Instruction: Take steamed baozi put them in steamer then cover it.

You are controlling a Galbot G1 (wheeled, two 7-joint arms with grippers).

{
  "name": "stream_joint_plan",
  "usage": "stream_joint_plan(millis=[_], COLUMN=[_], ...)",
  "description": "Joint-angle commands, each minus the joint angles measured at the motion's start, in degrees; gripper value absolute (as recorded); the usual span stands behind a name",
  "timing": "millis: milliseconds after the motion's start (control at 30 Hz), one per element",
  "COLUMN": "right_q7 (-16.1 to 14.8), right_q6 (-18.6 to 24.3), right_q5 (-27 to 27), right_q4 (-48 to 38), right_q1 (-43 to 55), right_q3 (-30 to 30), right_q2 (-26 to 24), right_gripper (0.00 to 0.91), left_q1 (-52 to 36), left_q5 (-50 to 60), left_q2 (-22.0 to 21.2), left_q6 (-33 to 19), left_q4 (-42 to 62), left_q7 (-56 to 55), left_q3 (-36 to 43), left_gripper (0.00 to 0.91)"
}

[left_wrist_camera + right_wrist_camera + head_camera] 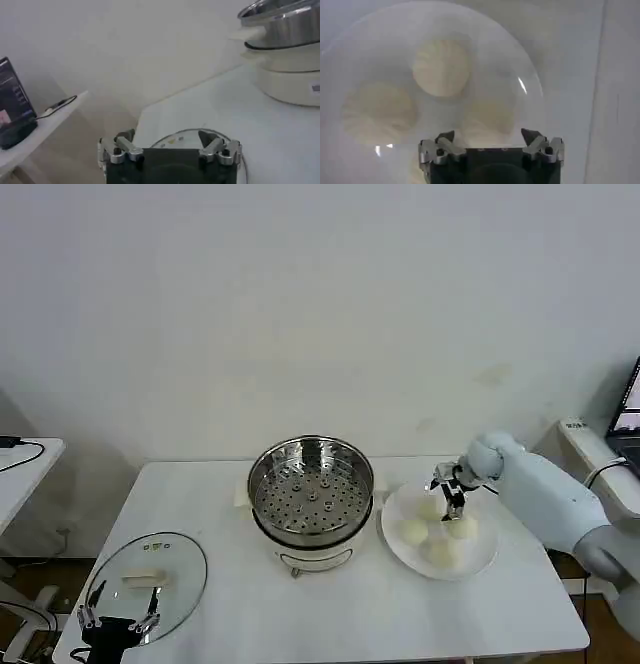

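Baozi just below R gripper.

The steamer stands uncovered, its mouth free from above. At its three o'clock the plate crowds close; bare table lies at six o'clock.

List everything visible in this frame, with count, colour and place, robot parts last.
baozi: four, cream-white, on the plate, table's right side.
plate: one, white, right of the steamer.
steamer: one, shiny steel basket on a white pot base, table centre, no buns inside.
cover: one, clear glass with a white handle, flat on the table's left front.
table: one, white.
side table: one, white, far left, cable on it.
right gripper: open, over the baozi on the plate.
left gripper: open, at the cover's near edge.
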Motion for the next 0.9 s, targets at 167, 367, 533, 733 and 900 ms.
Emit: stream_joint_plan(millis=[167,367,533,733,900], right_q7=[0.33,0.33,0.26,0.08,0.08], right_q6=[0.42,0.35,0.26,0.16,-0.23], right_q5=[-0.87,-1.55,-1.76,-1.55,-0.4], right_q4=[-4.01,-4.35,-4.07,-2.55,-0.11], right_q1=[0.55,0.45,0.43,0.44,0.92], right_q3=[-0.53,-0.34,-0.3,-0.37,-0.46], right_q2=[3.34,3.69,3.18,1.39,-0.42], right_gripper=[0.736,0.635,0.605,0.605,0.605], left_q1=[-0.51,-0.52,-0.5,-0.5,-0.37], left_q5=[0.04,0.01,0.04,0.1,0.2], left_q2=[0.12,0.23,0.18,0.13,0.12], left_q6=[-0.05,-0.13,-0.13,-0.09,0.0], left_q4=[0.8,0.99,1.11,1.21,1.03], left_q7=[-0.02,-0.06,-0.06,-0.07,-0.01], left_q3=[-0.09,-0.1,-0.02,0.15,0.35], left_gripper=[0.907,0.907,0.907,0.907,0.907])
